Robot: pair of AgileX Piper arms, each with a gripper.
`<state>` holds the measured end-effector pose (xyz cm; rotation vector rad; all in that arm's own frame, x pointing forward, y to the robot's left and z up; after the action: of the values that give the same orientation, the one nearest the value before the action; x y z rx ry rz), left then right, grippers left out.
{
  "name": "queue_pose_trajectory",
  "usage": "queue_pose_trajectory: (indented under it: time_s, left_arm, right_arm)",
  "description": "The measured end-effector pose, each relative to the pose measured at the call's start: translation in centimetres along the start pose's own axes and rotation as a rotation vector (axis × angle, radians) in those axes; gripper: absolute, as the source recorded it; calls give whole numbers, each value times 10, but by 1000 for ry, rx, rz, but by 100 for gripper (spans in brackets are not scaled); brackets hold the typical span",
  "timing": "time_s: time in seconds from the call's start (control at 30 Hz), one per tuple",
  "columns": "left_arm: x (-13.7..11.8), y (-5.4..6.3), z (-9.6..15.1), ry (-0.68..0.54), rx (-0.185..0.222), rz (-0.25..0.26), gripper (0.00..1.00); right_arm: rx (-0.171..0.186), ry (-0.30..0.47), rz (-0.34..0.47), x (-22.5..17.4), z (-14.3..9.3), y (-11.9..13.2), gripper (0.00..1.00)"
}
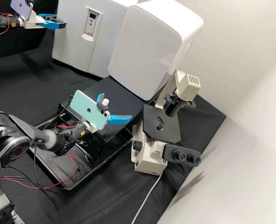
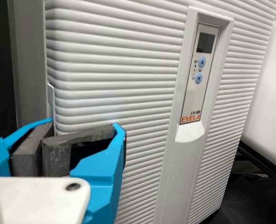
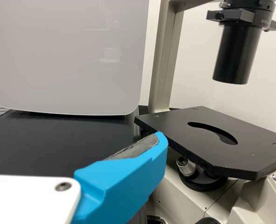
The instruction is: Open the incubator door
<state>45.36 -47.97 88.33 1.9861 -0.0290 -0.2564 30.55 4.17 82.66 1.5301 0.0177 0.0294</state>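
At the upper left of the high view, the ribbed incubator door (image 1: 69,37) stands upright and appears closed, its control panel (image 1: 90,23) set in a smooth central band. The left pincer (image 1: 61,19) lies at the door's outer edge; its fingers are close together, but whether they are pinching the door cannot be told. The right pincer (image 1: 116,105) is spread, with nothing between its fingers, well apart from the door and near the microscope (image 1: 161,124).

Handling (judged): the door is probably a stiff, fairly heavy panel on hinges, with a seal that resists at first and then yields. Its smooth casing may be slippery, and the ribs offer little purchase. The favoured hold is the thin pale lip (image 2: 51,100) at the outer edge, taken firmly and drawn outward along the hinge arc. A straight pull could slip off or strain the lip; a hard one could shift the cabinet on the surface (image 1: 23,81).
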Motion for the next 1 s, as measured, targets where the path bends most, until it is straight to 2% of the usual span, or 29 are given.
queue_pose_trajectory:
  time_s: [1.0]
  left_arm:
    - [-7, 1, 1, -22, 2, -12, 0]
  right_arm:
    - [0, 0, 0, 0, 0, 0, 100]
